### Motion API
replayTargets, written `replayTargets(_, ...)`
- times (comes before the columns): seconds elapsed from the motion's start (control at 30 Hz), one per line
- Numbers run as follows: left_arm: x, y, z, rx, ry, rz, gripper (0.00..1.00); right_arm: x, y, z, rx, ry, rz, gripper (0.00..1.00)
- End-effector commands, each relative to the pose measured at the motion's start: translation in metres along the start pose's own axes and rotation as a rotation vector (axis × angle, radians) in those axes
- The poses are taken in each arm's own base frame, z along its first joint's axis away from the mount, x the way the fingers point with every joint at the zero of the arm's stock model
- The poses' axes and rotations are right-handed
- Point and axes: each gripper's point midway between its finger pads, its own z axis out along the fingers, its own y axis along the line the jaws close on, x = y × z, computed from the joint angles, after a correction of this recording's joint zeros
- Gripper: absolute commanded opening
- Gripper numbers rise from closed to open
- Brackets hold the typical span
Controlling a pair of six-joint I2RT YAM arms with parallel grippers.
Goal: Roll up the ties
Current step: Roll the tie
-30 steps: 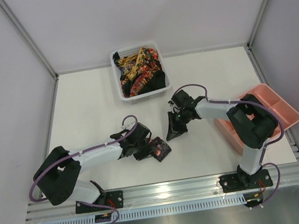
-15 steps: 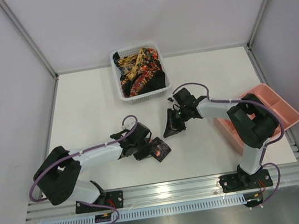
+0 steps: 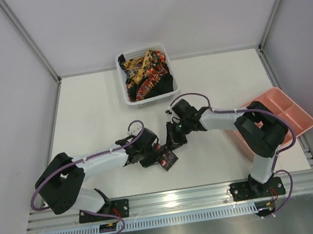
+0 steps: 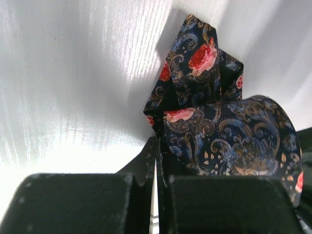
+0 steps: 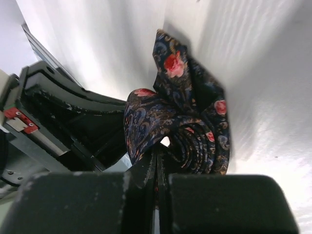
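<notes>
Near the middle of the table (image 3: 97, 114), a little toward 6 o'clock, I have one tie (image 3: 166, 155) wound into a loose roll. It is dark navy with paisley and red roses. Through the left wrist camera the roll (image 4: 219, 126) sits at 3 o'clock of the fingertips, with a pointed end of fabric sticking up past it at 12.

The left gripper (image 3: 153, 154) sits against the roll at its 9 o'clock, jaws pressed together. Fabric lies right against the tips, but I cannot tell if a fold is pinched between them.

The right gripper (image 3: 174, 139) comes in from the roll's 1 o'clock, its jaws likewise closed tight. On its wrist camera the tips (image 5: 157, 153) touch the underside of the coil (image 5: 180, 126).

The remaining ties (image 3: 147, 74) are heaped in the white mesh basket (image 3: 151, 99) at 12 o'clock on the table, well apart from the roll. The pink tray (image 3: 298, 116) hangs over the table edge at 3 o'clock.
</notes>
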Motion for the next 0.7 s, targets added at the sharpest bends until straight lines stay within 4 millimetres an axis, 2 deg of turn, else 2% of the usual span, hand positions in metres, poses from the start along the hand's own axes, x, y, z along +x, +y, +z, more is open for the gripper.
replayTargets(0.0,0.008,0.022,0.006,-0.084,0.024,0.036,0.00,-0.019,-0.006,-0.006,-0.017,-0.048,0.025,0.00)
replayTargets(0.17,0.010,0.025,0.003,-0.084,0.030,0.061,0.00,-0.044,-0.031,-0.030,0.060,-0.106,0.043,0.00)
replayTargets(0.2,0.010,0.028,0.002,-0.087,0.032,0.084,0.00,-0.046,-0.042,-0.036,0.111,-0.110,0.052,0.00)
replayTargets(0.27,0.011,0.035,-0.006,-0.100,0.031,0.108,0.00,-0.058,-0.046,-0.049,0.166,-0.146,0.040,0.05)
replayTargets(0.33,0.010,0.035,-0.016,-0.075,0.027,0.131,0.01,-0.057,-0.060,-0.059,0.253,-0.151,0.036,0.08)
replayTargets(0.43,0.014,0.042,-0.031,-0.063,0.037,0.162,0.02,-0.053,-0.063,-0.071,0.269,-0.158,0.066,0.17)
replayTargets(0.47,0.012,0.040,-0.042,-0.043,0.025,0.170,0.03,-0.051,-0.063,-0.073,0.269,-0.159,0.077,0.28)
replayTargets(0.53,0.008,0.034,-0.056,-0.011,0.008,0.196,0.06,-0.044,-0.063,-0.081,0.263,-0.162,0.099,0.36)
replayTargets(0.63,-0.006,0.005,-0.082,0.112,-0.025,0.239,0.10,-0.027,-0.057,-0.086,0.226,-0.153,0.126,0.49)
replayTargets(0.67,-0.012,-0.011,-0.090,0.177,-0.029,0.286,0.12,-0.019,-0.052,-0.086,0.190,-0.132,0.135,0.57)
